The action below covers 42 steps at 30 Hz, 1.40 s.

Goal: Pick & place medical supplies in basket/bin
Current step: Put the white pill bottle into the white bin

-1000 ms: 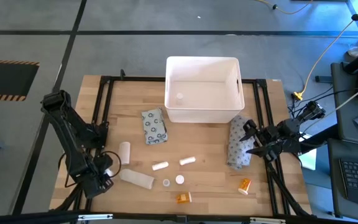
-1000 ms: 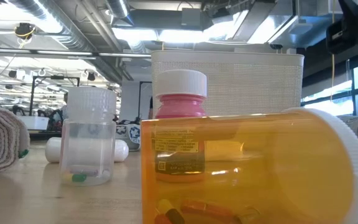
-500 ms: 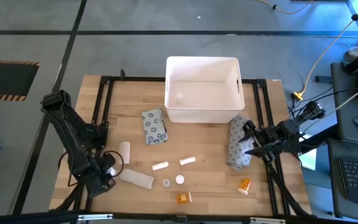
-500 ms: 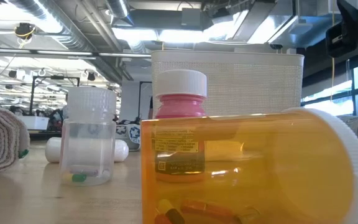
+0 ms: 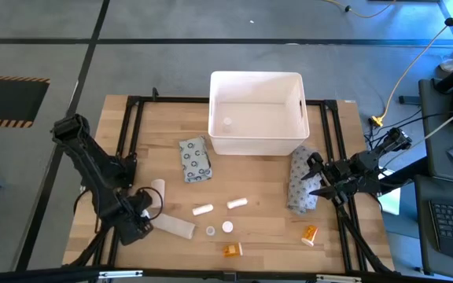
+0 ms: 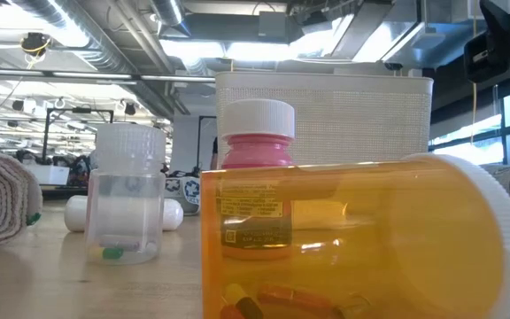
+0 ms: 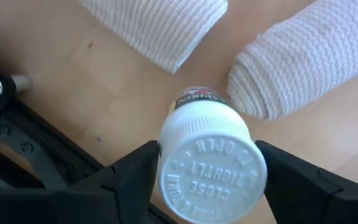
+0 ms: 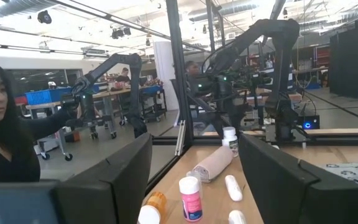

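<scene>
My left gripper is at the table's near left, pointing down, closing around a small white-capped bottle whose cap faces the wrist camera. Two white ribbed rolls lie just beyond it. My right gripper is open at the right edge of a grey patterned packet and holds nothing. The white tub stands at the far middle. A second grey packet, small white bottles and two orange pill bottles lie loose on the table. My left gripper is still open around the bottle's white cap, one finger on each side of the cap's rim. The fingers come from above, pointing down. The bottle stands upright below them; whether its base is on the table, I cannot tell.
A black frame runs along the table's sides. In the low view an orange bottle, a pink bottle and a clear vial are close in front. A person sits beyond the table's left side.
My left gripper has moved a little toward the table's right and far side, closer to the two white rolls.
</scene>
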Available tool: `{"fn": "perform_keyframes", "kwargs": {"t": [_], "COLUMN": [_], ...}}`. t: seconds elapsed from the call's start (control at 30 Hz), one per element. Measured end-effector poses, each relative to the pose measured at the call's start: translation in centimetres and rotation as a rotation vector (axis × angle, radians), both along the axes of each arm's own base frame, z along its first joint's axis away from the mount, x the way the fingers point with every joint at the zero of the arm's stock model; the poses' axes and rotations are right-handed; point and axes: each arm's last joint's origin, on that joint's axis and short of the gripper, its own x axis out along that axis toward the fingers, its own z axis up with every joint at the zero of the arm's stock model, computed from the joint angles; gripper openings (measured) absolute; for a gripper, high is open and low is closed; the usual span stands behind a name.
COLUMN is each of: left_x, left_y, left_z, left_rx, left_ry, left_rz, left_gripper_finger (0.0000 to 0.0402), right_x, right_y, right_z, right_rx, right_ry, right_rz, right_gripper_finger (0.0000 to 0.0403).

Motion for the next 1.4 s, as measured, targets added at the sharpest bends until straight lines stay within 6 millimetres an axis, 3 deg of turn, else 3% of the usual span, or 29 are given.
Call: {"fn": "perform_keyframes", "kwargs": {"t": [0.47, 0.67, 0.9, 1.07, 1.23, 1.4], "left_x": [1.1, 1.6, 4.3, 6.7, 10.0, 12.8], "left_y": [0.8, 0.8, 0.3, 1.5, 5.1, 10.7], "left_z": [0.1, 0.6, 4.8, 8.8, 12.8, 17.0], "left_rx": [-0.053, -0.077, -0.062, 0.078, 0.232, 0.299], "left_ry": [0.079, 0.082, -0.149, -0.326, -0.466, -0.554], "left_rz": [-0.089, -0.105, -0.215, -0.283, -0.287, -0.277], "left_gripper_finger": [0.0199, 0.0203, 0.0198, 0.0204, 0.0201, 0.0202], "right_x": [0.0, 0.1, 0.1, 0.1, 0.1, 0.1], "right_y": [0.0, 0.1, 0.1, 0.1, 0.1, 0.1], "right_z": [-0.2, -0.5, -0.5, -0.5, -0.5, -0.5], "right_rx": [-0.026, -0.028, -0.053, -0.173, -0.219, -0.313], "right_ry": [0.015, 0.043, 0.033, -0.012, -0.030, -0.065], "right_rz": [-0.003, -0.001, -0.007, -0.035, -0.045, -0.067], "right_gripper_finger": [0.0243, 0.0243, 0.0243, 0.0243, 0.0243, 0.0243]}}
